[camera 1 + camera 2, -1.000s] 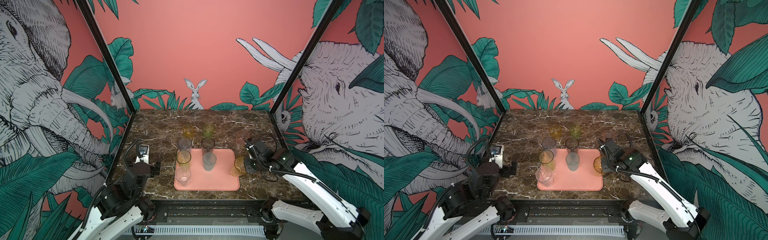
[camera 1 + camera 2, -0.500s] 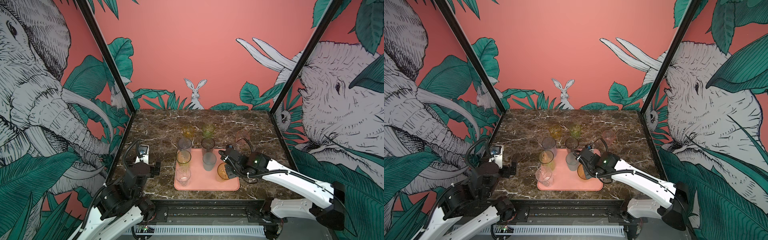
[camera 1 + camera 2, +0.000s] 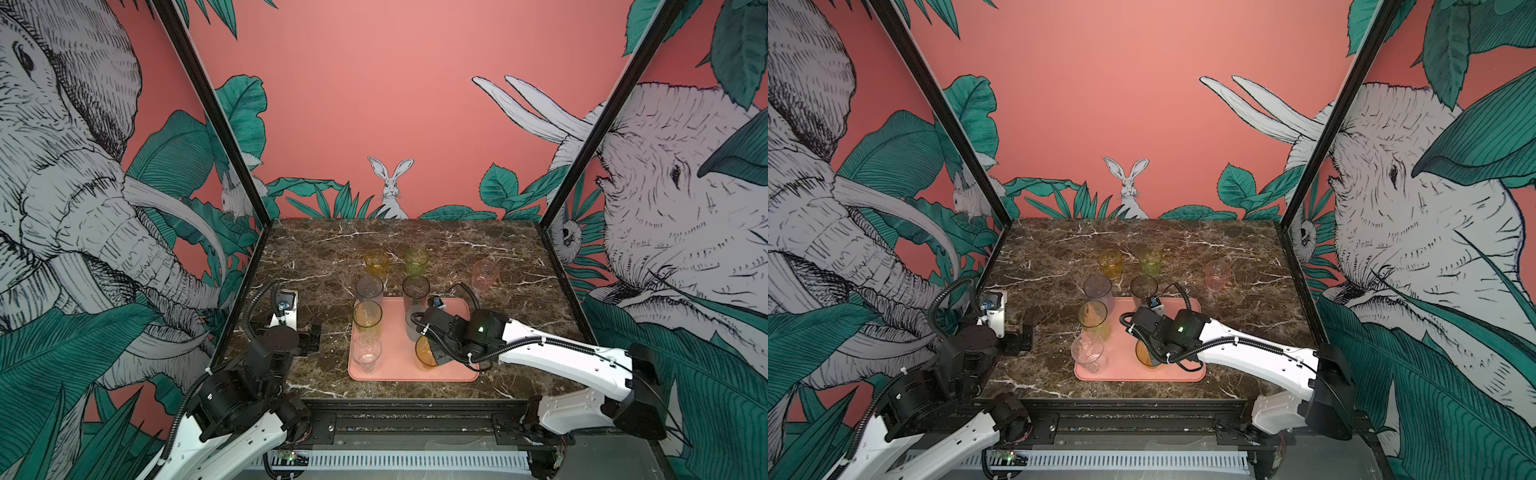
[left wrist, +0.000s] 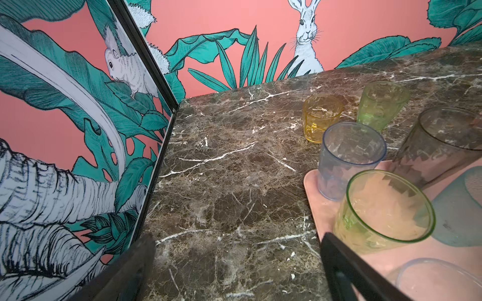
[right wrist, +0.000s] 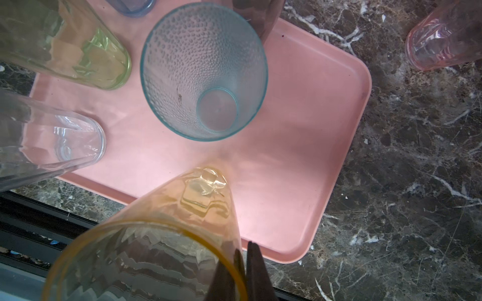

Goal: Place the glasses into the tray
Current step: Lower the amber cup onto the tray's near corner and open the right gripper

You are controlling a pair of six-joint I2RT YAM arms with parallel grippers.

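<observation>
While the right claw carries the tall amber glass, both top views put that glass over the 6 o'clock part of the tray. The frosted blue-grey glass stands just beside it at 12 o'clock. The left claw sits wide and empty over the desk, at 9 o'clock from the tray.

From the left wrist, those wide jaws frame bare marble, and the yellow-green glass stands on the tray just beside one finger. That arm had best stay parked.

From the right wrist, the claw's fingers are pinched narrow on the amber rim, one inside the wall and one outside. The glass's base lies over bare pink, between the clear glass and the tray's open side. I cannot tell whether it touches yet. The sound way is to:

- lower it straight and level
- keep off the frosted neighbour
- let go only once the base sits flat
- lift straight up, so the inner finger does not drag the rim

The pink glass waits off the tray.
</observation>
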